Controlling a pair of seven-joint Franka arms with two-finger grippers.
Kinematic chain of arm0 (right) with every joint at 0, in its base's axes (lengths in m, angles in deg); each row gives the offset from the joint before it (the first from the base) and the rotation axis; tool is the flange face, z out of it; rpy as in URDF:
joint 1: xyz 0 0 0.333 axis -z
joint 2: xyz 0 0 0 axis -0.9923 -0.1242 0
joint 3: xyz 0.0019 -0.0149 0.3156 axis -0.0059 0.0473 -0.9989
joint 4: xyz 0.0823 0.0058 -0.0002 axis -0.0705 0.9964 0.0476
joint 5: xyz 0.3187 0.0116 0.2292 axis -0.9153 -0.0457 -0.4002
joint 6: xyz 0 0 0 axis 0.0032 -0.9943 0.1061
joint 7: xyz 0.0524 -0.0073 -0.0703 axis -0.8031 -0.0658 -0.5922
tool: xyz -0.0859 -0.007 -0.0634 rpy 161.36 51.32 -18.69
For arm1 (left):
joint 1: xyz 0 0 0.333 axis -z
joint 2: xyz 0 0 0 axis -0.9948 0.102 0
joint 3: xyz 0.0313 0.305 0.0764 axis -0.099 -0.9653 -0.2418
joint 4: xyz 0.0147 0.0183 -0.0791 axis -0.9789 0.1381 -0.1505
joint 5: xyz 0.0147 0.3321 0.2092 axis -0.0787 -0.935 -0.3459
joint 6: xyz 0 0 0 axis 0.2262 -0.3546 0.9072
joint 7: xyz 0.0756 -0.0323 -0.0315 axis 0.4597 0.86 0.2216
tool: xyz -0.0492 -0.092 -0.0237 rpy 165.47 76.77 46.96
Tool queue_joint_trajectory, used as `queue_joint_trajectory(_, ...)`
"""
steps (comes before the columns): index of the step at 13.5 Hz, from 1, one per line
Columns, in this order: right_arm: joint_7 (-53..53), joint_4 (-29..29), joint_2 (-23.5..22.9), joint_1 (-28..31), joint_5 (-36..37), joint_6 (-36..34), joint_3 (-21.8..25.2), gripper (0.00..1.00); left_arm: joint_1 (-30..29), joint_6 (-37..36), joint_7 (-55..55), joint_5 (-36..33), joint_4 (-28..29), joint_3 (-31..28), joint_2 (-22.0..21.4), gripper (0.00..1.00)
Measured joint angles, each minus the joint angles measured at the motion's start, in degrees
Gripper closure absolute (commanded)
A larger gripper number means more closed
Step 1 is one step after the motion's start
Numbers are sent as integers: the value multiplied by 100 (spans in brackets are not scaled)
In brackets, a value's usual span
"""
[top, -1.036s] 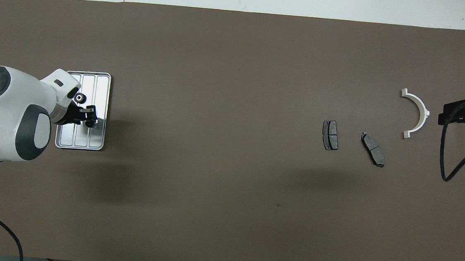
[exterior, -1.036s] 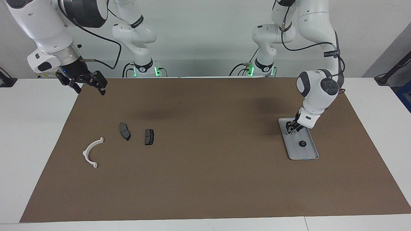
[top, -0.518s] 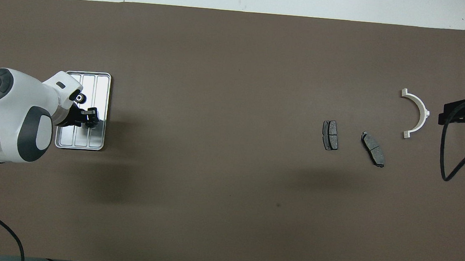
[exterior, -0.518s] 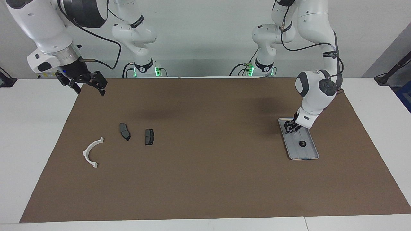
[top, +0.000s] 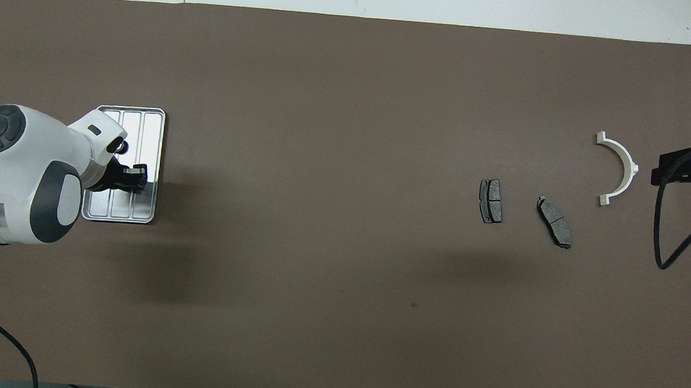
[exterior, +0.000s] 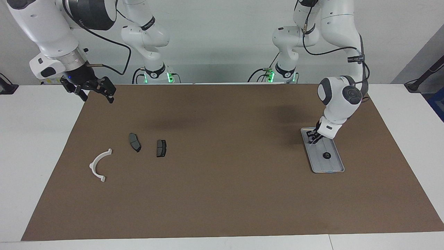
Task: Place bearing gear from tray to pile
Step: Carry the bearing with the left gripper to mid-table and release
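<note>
A flat rectangular silver-grey metal tray [exterior: 333,168] with rounded corners and a raised rim was seen lying on the brown mat [exterior: 222,194] that covered the white surface [exterior: 31,139], toward the left arm's end. A small round black bearing gear [exterior: 326,155] was seen resting in the tray, near its middle, clear of any tool. The left tool [exterior: 314,139] was held low over the part of the tray nearer the robots, its fingers partly open, still closing, and nothing visibly clamped between them; whether the tips touched the tray floor could not be told. In the overhead view the gear [top: 122,146] was partly covered by the left arm's white wrist, and the left tool [top: 135,181] was seen over the tray [top: 151,135]. The pile was found toward the right arm's end of the mat: two dark grey brake-pad-shaped pieces [exterior: 135,142] [exterior: 161,148] lying just beside each other, and a white curved half-ring bracket [exterior: 99,166] a little farther from the robots. The right tool [exterior: 93,91] was held raised over the mat's edge at the right arm's end, its fingers spread apart and nothing held, that arm waiting.
</note>
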Motion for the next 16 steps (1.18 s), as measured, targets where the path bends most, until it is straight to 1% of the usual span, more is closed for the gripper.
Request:
queue_joint_trajectory(4, 0, 0, 0, 0, 0, 9, 1, 0, 29, -46, 158, 0, -105, 6, -5, 100)
queue_joint_trajectory(6, 0, 0, 0, 0, 0, 10, 1, 0, 277, -427, 688, 3, -527, 16, -10, 100)
queue_joint_trajectory(8, 0, 0, 0, 5, 1, 11, 3, 0, 864, -1048, 1786, 4, -1170, 34, -7, 100)
queue_joint_trajectory(9, 0, 0, 0, 23, 1, 14, 6, 0, 1217, -1234, 2372, 5, -1405, 46, 4, 100)
queue_joint_trajectory(12, -6, 0, 0, 82, 1, 15, 8, 0, 2295, -1350, 4060, 5, -1924, 67, 167, 100)
queue_joint_trajectory(14, -7, 0, 0, 81, 1, 15, 6, 0, 2845, -1458, 4815, 6, -2424, 65, 462, 100)
queue_joint_trajectory(16, -7, 2, 0, 81, 1, 15, 4, 0, 3315, -1593, 5463, 5, -3132, 52, 1111, 100)
